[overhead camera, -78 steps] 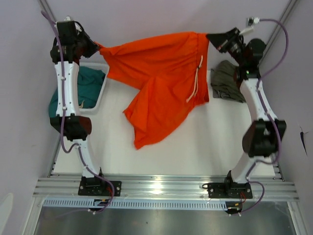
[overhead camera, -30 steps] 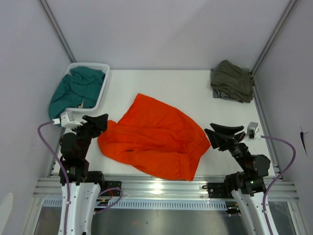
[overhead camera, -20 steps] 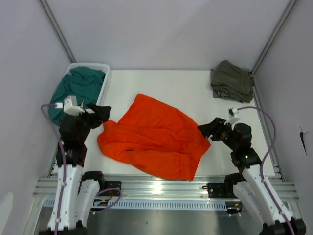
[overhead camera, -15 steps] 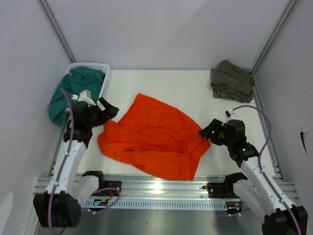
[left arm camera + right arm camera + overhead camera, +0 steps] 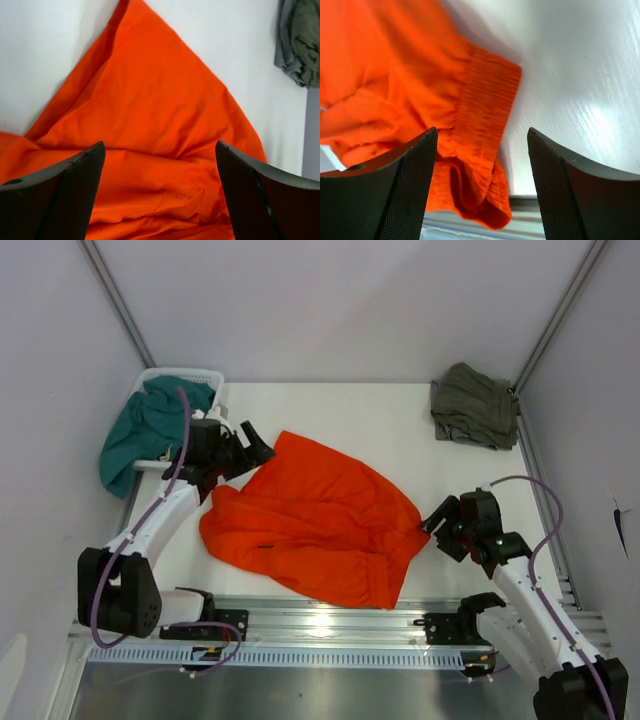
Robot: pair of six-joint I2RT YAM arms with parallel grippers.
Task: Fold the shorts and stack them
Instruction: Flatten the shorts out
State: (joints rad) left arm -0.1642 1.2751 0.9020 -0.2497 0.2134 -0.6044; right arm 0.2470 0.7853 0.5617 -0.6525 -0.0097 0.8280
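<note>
Bright orange soft fabric shorts (image 5: 318,525) lie crumpled; left gripper (image 5: 256,442) and right gripper (image 5: 438,526), fingers wide, empty, flank opposite corners, likely for fold grasp.

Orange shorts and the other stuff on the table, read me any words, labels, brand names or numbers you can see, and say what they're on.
No readable text in any view.
Orange shorts: plain fabric, no print or legible tag showing.
Olive-green garment and teal garment: no lettering visible.
White basket: no marking visible.
</note>
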